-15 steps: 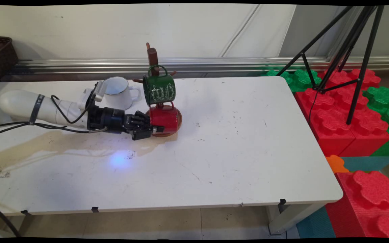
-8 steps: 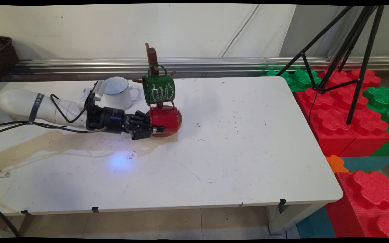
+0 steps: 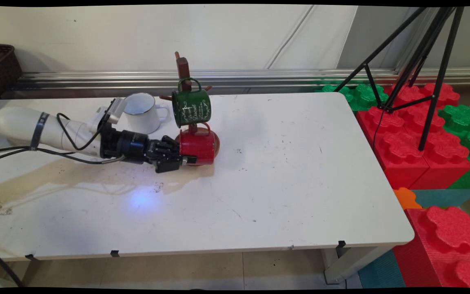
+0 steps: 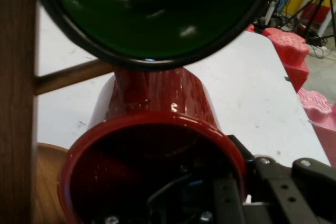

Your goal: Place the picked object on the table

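Your tool [image 3: 190, 157] is clamped on the rim of the red mug [image 3: 198, 145], one finger inside its mouth. The mug lies sideways, low against the wooden mug tree [image 3: 184, 69], over its round base. A green mug [image 3: 191, 107] hangs just above. A white mug [image 3: 141, 112] stands behind on the surface [image 3: 284, 183].

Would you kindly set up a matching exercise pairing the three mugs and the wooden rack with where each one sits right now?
Things:
1. green mug
2. red mug
3. white mug
4. wooden rack

Places or states:
A. stands on the table behind the arm
B. hangs high on a peg
C. rim clamped by the gripper
D. upright, its post rising above the mugs

Pairs: 1-B, 2-C, 3-A, 4-D
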`<state>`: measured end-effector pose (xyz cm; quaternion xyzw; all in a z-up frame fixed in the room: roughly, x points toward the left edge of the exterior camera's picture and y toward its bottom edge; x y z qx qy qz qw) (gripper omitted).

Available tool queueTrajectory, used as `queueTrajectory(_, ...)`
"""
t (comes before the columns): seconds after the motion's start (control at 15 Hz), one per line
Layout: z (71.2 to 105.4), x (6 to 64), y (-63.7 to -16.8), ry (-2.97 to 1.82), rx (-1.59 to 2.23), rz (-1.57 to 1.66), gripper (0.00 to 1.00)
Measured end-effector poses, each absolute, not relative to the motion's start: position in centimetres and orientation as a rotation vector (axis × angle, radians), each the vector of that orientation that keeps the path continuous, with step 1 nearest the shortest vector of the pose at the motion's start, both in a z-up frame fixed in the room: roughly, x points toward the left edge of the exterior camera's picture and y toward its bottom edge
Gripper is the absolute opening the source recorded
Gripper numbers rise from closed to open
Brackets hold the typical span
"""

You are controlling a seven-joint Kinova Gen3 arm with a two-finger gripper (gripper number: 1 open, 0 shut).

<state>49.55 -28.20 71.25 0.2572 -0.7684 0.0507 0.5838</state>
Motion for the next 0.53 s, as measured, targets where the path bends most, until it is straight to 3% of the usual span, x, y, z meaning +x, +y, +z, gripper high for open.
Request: queueTrajectory(0.53,72.1,50.4,-25.5,-1.850,0.529,0.071,0.00)
